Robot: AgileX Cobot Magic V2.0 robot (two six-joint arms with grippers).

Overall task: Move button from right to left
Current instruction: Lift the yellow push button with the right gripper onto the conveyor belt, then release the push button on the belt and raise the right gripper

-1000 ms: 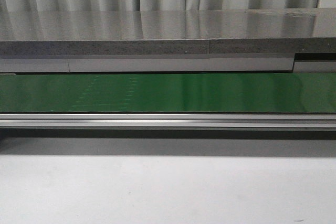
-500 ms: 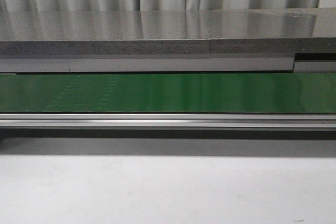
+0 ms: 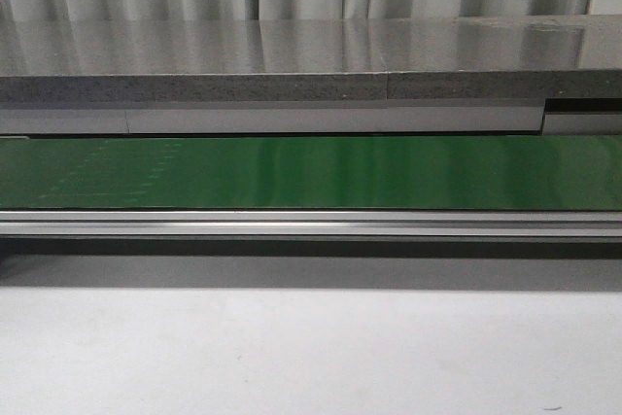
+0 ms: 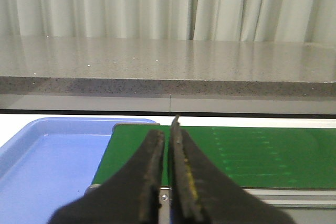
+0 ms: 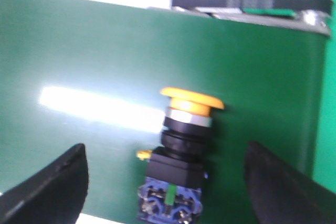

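Between spread right fingers [image 5: 273,182], button [image 5: 181,150] untouched.

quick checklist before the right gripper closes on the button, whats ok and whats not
1. Right gripper open: ok, its fingers stand wide apart.
2. Button between the fingers: ok, roughly centred in the gap.
3. Fingers clear of the button: ok, space shows on both sides.
4. Button on the green belt: ok, lying on its side, yellow cap pointing away from the gripper.
5. Left gripper out of the way: ok, shut, empty, over the other belt end by the blue tray.
6. Belt stopped: cannot tell.
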